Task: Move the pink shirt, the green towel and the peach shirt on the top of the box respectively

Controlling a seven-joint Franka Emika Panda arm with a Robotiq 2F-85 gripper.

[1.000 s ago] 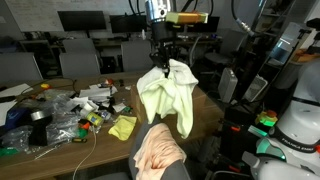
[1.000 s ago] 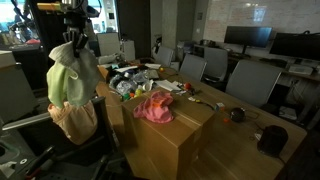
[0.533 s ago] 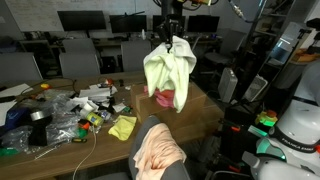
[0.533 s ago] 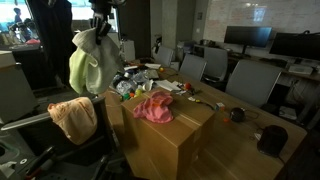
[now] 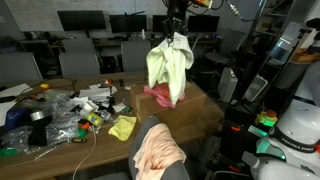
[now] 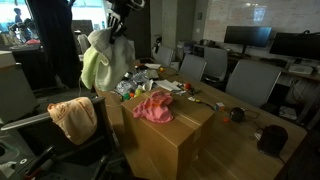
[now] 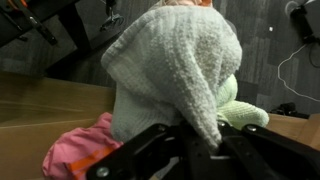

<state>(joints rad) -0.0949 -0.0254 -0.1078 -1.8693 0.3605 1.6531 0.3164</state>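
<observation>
A: Where's the green towel [image 6: 104, 62]?
B: Dangling from the hand [image 6: 120, 25], clamped tight on its bunched top, near the pink shirt [image 6: 153, 107] lying on the box [image 6: 195, 135] by the tabletop [image 6: 250, 118] edge.
A: Handling?
B: Probably light, soft, floppy; gathered folds give the surest hold.

Nothing on the tabletop can be read from where I stand. The heap of packets and wrappers [image 5: 72, 106] carries print of some kind (coloured patches, no more than that), too small and blurred to make out in both exterior views. The monitors [image 5: 82, 20] along the back show dark screens. Up close in the wrist view, the green towel [image 7: 175, 70] shows only its weave.
</observation>
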